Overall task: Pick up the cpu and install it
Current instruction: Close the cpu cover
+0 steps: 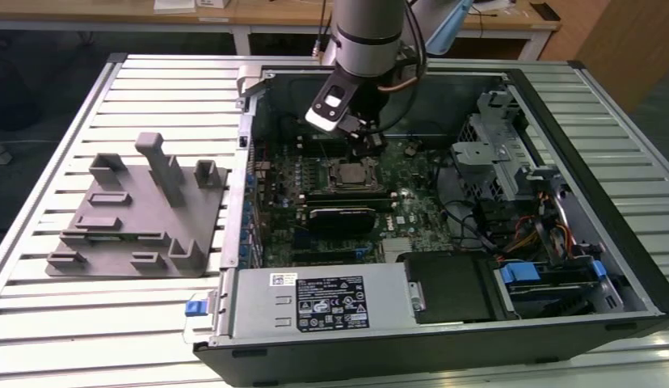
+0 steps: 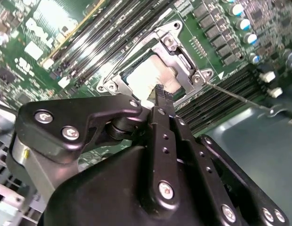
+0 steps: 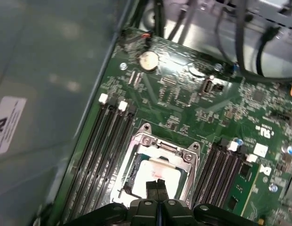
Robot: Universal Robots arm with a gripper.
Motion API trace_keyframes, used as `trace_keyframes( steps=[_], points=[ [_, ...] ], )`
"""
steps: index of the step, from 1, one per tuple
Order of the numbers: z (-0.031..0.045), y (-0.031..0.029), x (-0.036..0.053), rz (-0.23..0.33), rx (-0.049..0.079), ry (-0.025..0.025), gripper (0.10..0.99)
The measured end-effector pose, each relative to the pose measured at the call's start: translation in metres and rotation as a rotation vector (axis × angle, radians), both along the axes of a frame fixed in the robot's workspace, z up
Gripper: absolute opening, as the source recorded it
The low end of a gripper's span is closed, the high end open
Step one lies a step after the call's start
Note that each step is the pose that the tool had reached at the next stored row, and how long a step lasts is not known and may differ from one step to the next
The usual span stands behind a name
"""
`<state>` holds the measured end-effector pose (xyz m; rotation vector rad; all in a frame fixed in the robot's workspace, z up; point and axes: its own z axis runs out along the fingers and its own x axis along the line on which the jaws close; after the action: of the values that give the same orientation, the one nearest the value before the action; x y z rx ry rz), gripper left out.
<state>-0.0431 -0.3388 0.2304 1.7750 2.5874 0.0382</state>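
Pale slatted metal table (image 1: 86, 323), wooden desk (image 1: 270, 18) behind, dark floor (image 1: 38, 89), perhaps carpet, between.

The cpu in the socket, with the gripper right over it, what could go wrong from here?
1. The gripper, fingers shut together, sits over the edge of the cpu. Pressing off-centre there might tilt the chip in the metal socket frame.
2. A sideways slip could drag the gripper across the memory slots beside the socket.
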Motion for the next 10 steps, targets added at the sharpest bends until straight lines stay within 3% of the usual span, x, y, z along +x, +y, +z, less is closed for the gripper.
trace_keyframes(
  steps=[10],
  points=[
    [-0.0005, 0.0000, 0.0000, 0.181, -0.001, 0.0000, 0.106]
  ],
)
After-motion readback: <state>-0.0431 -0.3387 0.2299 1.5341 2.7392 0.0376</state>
